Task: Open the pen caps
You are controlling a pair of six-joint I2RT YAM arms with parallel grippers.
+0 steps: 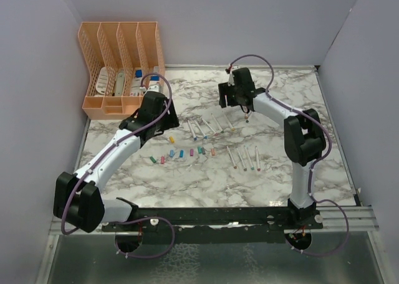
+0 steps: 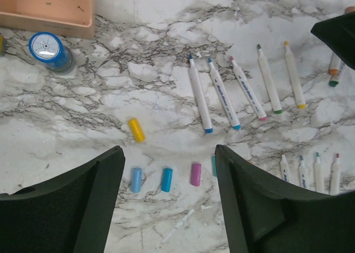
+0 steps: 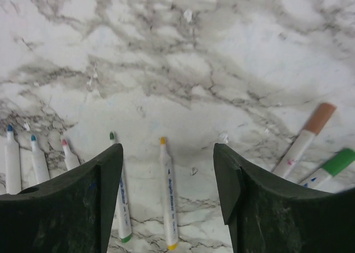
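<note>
The caps lie in a row near the middle of the desk, with the pens just behind. They are round, so a low arm could bump them and they might roll away. The left gripper and right gripper have their fingers apart, holding and touching nothing.

uncapped pens: nine
capped pens: two
loose caps: about nine
blue-topped bottle: one
orange desk organiser: one
</note>
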